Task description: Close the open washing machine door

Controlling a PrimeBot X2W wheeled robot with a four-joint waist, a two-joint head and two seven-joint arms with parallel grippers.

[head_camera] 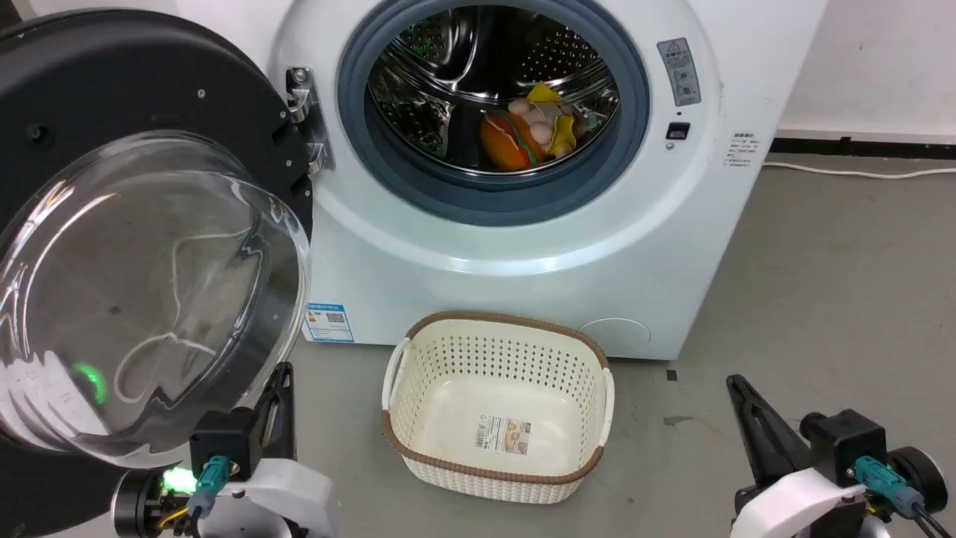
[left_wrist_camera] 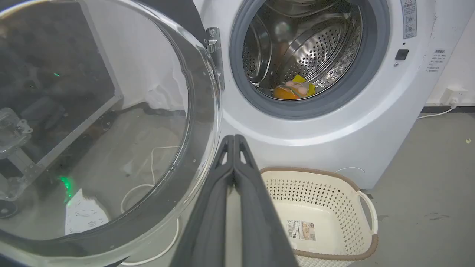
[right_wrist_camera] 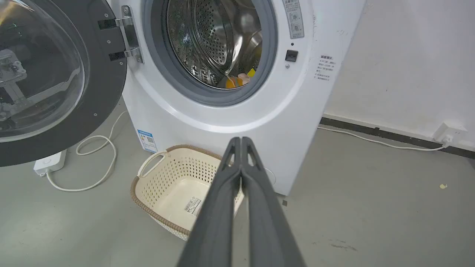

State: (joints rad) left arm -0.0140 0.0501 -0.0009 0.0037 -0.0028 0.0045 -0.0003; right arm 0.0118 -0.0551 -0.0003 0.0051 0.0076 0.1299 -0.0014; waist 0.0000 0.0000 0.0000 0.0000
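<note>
The white washing machine [head_camera: 523, 254] stands ahead with its steel drum showing; soft toys [head_camera: 530, 131] lie inside. Its door [head_camera: 142, 291], black-rimmed with a bulging clear bowl, hangs swung wide open on the left hinge [head_camera: 306, 112]. My left gripper [head_camera: 280, 373] is shut, empty, its tips just beside the bowl's lower right edge; in the left wrist view the gripper [left_wrist_camera: 233, 139] points at the machine front beside the door [left_wrist_camera: 111, 122]. My right gripper [head_camera: 736, 382] is shut, empty, low at the right, far from the door [right_wrist_camera: 55, 81]; in its own view the gripper [right_wrist_camera: 240, 140] points at the washing machine [right_wrist_camera: 222, 115].
A cream perforated basket [head_camera: 497, 407] with a brown rim stands empty on the grey floor in front of the machine, between my grippers. A white power strip [right_wrist_camera: 50, 163] and looped cable [right_wrist_camera: 92, 163] lie under the door. Another cable [right_wrist_camera: 378, 142] runs along the right wall.
</note>
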